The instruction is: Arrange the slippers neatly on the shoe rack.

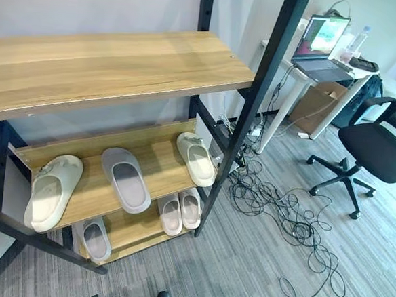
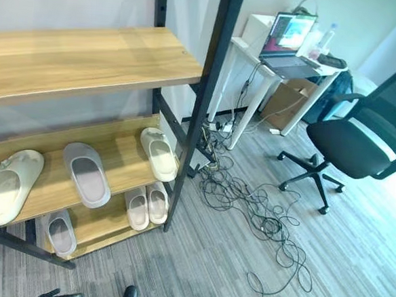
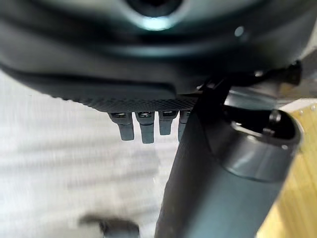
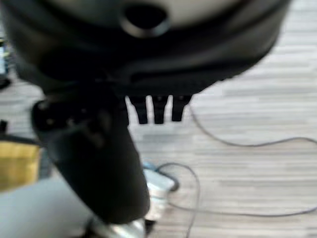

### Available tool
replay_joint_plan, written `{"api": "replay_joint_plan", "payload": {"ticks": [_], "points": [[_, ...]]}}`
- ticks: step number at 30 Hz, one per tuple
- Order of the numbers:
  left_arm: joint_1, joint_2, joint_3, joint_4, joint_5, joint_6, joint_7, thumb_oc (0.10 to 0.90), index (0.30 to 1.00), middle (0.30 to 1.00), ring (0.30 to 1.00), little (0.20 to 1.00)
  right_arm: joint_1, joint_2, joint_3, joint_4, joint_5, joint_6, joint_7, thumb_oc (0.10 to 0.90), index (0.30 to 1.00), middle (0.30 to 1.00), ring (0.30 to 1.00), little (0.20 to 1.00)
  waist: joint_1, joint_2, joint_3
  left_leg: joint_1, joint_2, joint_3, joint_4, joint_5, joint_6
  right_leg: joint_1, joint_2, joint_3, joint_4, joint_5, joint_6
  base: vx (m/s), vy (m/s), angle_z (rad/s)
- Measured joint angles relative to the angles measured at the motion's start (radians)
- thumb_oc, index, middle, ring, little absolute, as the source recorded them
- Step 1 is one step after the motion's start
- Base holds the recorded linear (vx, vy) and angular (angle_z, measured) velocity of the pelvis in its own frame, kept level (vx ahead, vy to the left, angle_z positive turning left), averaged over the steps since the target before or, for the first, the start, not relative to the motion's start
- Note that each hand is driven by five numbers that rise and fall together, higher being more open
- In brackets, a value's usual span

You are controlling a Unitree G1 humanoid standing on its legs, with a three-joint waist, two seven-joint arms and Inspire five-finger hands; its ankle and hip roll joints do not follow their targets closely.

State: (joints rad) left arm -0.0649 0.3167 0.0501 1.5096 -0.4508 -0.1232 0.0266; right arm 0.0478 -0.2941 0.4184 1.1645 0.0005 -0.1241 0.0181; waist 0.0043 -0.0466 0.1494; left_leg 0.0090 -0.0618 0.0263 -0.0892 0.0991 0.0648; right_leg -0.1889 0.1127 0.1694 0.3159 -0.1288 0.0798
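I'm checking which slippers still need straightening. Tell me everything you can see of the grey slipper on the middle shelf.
The grey slipper is a chunky closed-toe slide in matte, foam-like grey, its footbed a slightly darker tone. It lies sole down on the wooden middle shelf, angled rather than square to the shelf's edge, its heel end overhanging slightly. It sits between two cream slippers, touching neither, with no matching grey partner beside it. No hand touches it.

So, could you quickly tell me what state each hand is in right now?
Left hand: open, fingers straight, holding nothing.
Right hand: open, fingers straight, holding nothing.
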Motion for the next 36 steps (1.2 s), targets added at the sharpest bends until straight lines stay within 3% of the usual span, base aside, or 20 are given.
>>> {"api": "replay_joint_plan", "payload": {"ticks": [1, 3, 4, 5, 6, 7, 10, 12, 15, 17, 20, 21, 22, 25, 27, 29, 30, 32, 34, 36], "points": [[0.003, -0.021, 0.006, -0.027, -0.015, 0.001, -0.013, 0.8, 0.9, 0.9, 0.9, 0.9, 0.0, -0.001, 0.006, 0.01, 0.0, -0.001, 0.0, 0.8, 0.9, 0.9, 0.9, 0.9, -0.01, 0.015, -0.004, 0.0, -0.028, -0.045, 0.017, -0.012, 0.001, 0.017, 0.002, 0.023, -0.005, 0.045, -0.082, 0.0, 0.032, 0.85], [0.018, -0.05, 0.006, -0.059, -0.028, 0.0, -0.018, 0.8, 0.9, 0.9, 0.9, 0.9, -0.005, -0.015, 0.006, 0.04, -0.011, -0.001, -0.001, 0.8, 0.9, 0.9, 0.9, 0.9, 0.009, 0.024, -0.013, 0.005, -0.033, -0.053, 0.028, -0.019, -0.005, 0.016, -0.001, 0.019, -0.023, 0.055, -0.115, -0.07, 0.095, 0.52], [0.017, -0.078, -0.001, -0.088, -0.067, 0.0, -0.015, 0.8, 0.9, 0.9, 0.9, 0.9, -0.037, -0.035, 0.023, 0.052, -0.033, 0.006, -0.002, 0.8, 0.9, 0.9, 0.9, 0.9, 0.033, 0.058, -0.011, -0.048, -0.034, -0.073, 0.103, -0.049, -0.074, 0.036, -0.018, -0.013, -0.047, 0.076, -0.14, -0.11, 0.135, 0.49], [0.005, -0.087, -0.009, -0.089, -0.081, 0.0, -0.013, 0.8, 0.9, 0.9, 0.9, 0.9, -0.043, -0.046, 0.047, 0.052, -0.043, 0.007, -0.002, 0.8, 0.9, 0.9, 0.9, 0.9, 0.03, 0.053, -0.004, -0.078, -0.035, -0.062, 0.167, -0.08, -0.118, 0.038, -0.039, -0.042, -0.069, 0.092, -0.153, -0.07, 0.144, 1.02], [-0.019, -0.102, -0.018, -0.085, -0.095, 0.002, -0.015, 0.8, 0.9, 0.9, 0.9, 0.9, -0.059, -0.059, 0.071, 0.049, -0.067, 0.008, 0.0, 0.8, 0.9, 0.9, 0.9, 0.9, 0.032, 0.051, 0.001, -0.145, -0.004, 0.0, 0.276, -0.106, -0.107, 0.048, -0.063, -0.079, -0.105, 0.109, -0.152, -0.04, 0.172, 0.81], [-0.02, -0.107, -0.021, -0.086, -0.097, 0.002, -0.015, 0.8, 0.9, 0.9, 0.9, 0.9, -0.067, -0.061, 0.076, 0.045, -0.077, 0.009, -0.001, 0.8, 0.9, 0.9, 0.9, 0.9, 0.034, 0.047, 0.003, -0.15, 0.019, 0.018, 0.288, -0.108, -0.104, 0.056, -0.064, -0.079, -0.121, 0.109, -0.155, -0.01, 0.116, 0.68], [-0.018, -0.114, -0.027, -0.071, -0.097, 0.007, -0.014, 0.8, 0.9, 0.9, 0.9, 0.9, -0.113, -0.063, 0.096, 0.022, -0.116, 0.008, -0.005, 0.8, 0.9, 0.9, 0.9, 0.9, 0.039, 0.032, 0.005, -0.133, 0.102, 0.016, 0.283, -0.102, -0.116, 0.079, -0.066, -0.087, -0.165, 0.119, -0.15, -0.01, 0.322, 0.17], [-0.032, -0.111, -0.028, -0.041, -0.097, 0.009, -0.012, 0.8, 0.9, 0.9, 0.9, 0.9, -0.13, -0.07, 0.124, -0.015, -0.146, 0.01, -0.003, 0.8, 0.9, 0.9, 0.9, 0.9, 0.038, 0.01, -0.007, -0.116, 0.2, 0.005, 0.256, -0.075, -0.157, 0.087, -0.082, -0.144, -0.217, 0.139, -0.125, -0.02, 0.309, 0.26], [-0.05, -0.11, -0.036, -0.03, -0.096, 0.01, -0.014, 0.8, 0.9, 0.9, 0.9, 0.9, -0.114, -0.085, 0.115, -0.082, -0.153, 0.006, -0.003, 0.8, 0.9, 0.9, 0.9, 0.9, 0.033, -0.016, -0.018, -0.086, 0.314, -0.029, 0.245, -0.035, -0.218, 0.09, -0.089, -0.186, -0.215, 0.141, -0.141, -0.02, 0.308, 0.47], [-0.055, -0.111, -0.049, -0.036, -0.073, 0.011, 0.011, 0.8, 0.9, 0.9, 0.9, 0.9, -0.098, -0.088, 0.051, -0.086, -0.154, -0.001, -0.008, 0.8, 0.9, 0.9, 0.9, 0.9, 0.028, -0.008, -0.026, -0.063, 0.366, -0.003, 0.225, -0.036, -0.22, 0.108, -0.11, -0.238, -0.217, 0.134, -0.117, 0.03, 0.492, 0.7], [-0.041, -0.122, -0.072, -0.037, 0.003, 0.01, 0.008, 0.8, 0.9, 0.9, 0.9, 0.9, -0.07, -0.115, 0.043, -0.086, -0.15, 0.002, -0.002, 0.8, 0.9, 0.9, 0.9, 0.9, 0.03, 0.014, -0.066, -0.012, 0.338, 0.02, 0.113, -0.031, -0.227, 0.104, -0.147, -0.274, -0.214, 0.134, -0.065, 0.0, 0.421, 0.64], [-0.043, -0.129, -0.101, -0.033, 0.047, 0.011, 0.009, 0.8, 0.9, 0.9, 0.9, 0.9, -0.063, -0.122, 0.032, -0.088, -0.143, 0.001, -0.003, 0.8, 0.9, 0.9, 0.9, 0.9, 0.011, 0.04, -0.082, -0.007, 0.304, 0.027, 0.095, -0.058, -0.235, 0.098, -0.176, -0.298, -0.203, 0.13, -0.036, -0.06, 0.346, 0.48], [-0.041, -0.118, -0.121, -0.034, 0.07, 0.009, 0.01, 0.8, 0.9, 0.9, 0.9, 0.9, -0.065, -0.103, 0.028, -0.094, -0.137, 0.004, -0.002, 0.8, 0.9, 0.9, 0.9, 0.9, 0.015, 0.003, -0.084, -0.009, 0.258, 0.03, 0.083, -0.045, -0.216, 0.07, -0.227, -0.283, -0.174, 0.132, -0.012, -0.08, 0.356, 0.36], [-0.031, -0.072, -0.121, -0.022, 0.103, 0.012, 0.012, 0.8, 0.9, 0.9, 0.9, 0.9, -0.093, -0.05, 0.029, -0.133, -0.114, 0.001, -0.002, 0.8, 0.9, 0.9, 0.9, 0.9, 0.015, -0.056, -0.076, -0.017, 0.132, 0.072, 0.11, -0.082, -0.144, 0.041, -0.335, -0.207, -0.168, 0.174, 0.011, -0.09, 0.361, -0.27], [-0.031, -0.05, -0.111, -0.016, 0.113, 0.015, 0.018, 0.8, 0.9, 0.9, 0.9, 0.9, -0.106, -0.015, 0.028, -0.159, -0.096, -0.015, -0.001, 0.8, 0.9, 0.9, 0.9, 0.9, 0.007, -0.055, -0.073, -0.029, 0.098, 0.102, 0.13, -0.113, -0.091, 0.037, -0.355, -0.193, -0.206, 0.27, -0.011, -0.04, 0.348, -0.46], [-0.022, -0.029, -0.089, -0.018, 0.154, 0.018, 0.009, 0.8, 0.9, 0.9, 0.9, 0.9, -0.102, 0.013, 0.042, -0.159, -0.091, -0.023, 0.004, 0.8, 0.9, 0.9, 0.9, 0.9, 0.009, -0.017, -0.06, -0.003, 0.083, 0.127, 0.103, -0.112, -0.049, 0.039, -0.352, -0.192, -0.198, 0.331, 0.011, -0.07, 0.264, -0.32], [-0.014, -0.021, -0.081, -0.019, 0.163, 0.018, 0.007, 0.8, 0.9, 0.9, 0.9, 0.9, -0.098, 0.022, 0.056, -0.157, -0.091, -0.022, 0.007, 0.8, 0.9, 0.9, 0.9, 0.9, 0.014, -0.007, -0.061, 0.012, 0.085, 0.132, 0.083, -0.107, -0.049, 0.038, -0.336, -0.184, -0.167, 0.286, 0.047, -0.07, 0.195, -0.16], [-0.005, 0.013, -0.072, -0.023, 0.179, 0.019, 0.008, 0.8, 0.9, 0.9, 0.9, 0.9, -0.092, 0.028, 0.068, -0.161, -0.09, -0.021, 0.018, 0.8, 0.9, 0.9, 0.9, 0.9, 0.009, 0.01, -0.066, 0.024, 0.086, 0.14, 0.043, -0.079, -0.029, 0.033, -0.272, -0.196, -0.085, 0.184, 0.071, -0.06, 0.113, -0.04], [0.008, 0.032, -0.066, -0.028, 0.179, 0.018, 0.005, 0.8, 0.9, 0.9, 0.9, 0.9, -0.09, 0.028, 0.076, -0.174, -0.091, -0.021, 0.022, 0.8, 0.9, 0.9, 0.9, 0.9, 0.013, 0.011, -0.068, 0.046, 0.083, 0.154, 0.013, -0.062, -0.022, 0.031, -0.228, -0.205, -0.038, 0.124, 0.055, -0.03, 0.033, -0.29], [0.024, 0.044, -0.045, -0.014, 0.178, 0.025, 0.008, 0.8, 0.9, 0.9, 0.9, 0.9, -0.088, 0.013, 0.075, -0.22, -0.09, -0.025, 0.019, 0.8, 0.9, 0.9, 0.9, 0.9, 0.008, 0.006, -0.071, 0.048, 0.065, 0.185, 0.01, -0.049, -0.027, 0.096, -0.223, -0.22, -0.167, 0.115, 0.027, 0.01, 0.032, -0.34]]}}
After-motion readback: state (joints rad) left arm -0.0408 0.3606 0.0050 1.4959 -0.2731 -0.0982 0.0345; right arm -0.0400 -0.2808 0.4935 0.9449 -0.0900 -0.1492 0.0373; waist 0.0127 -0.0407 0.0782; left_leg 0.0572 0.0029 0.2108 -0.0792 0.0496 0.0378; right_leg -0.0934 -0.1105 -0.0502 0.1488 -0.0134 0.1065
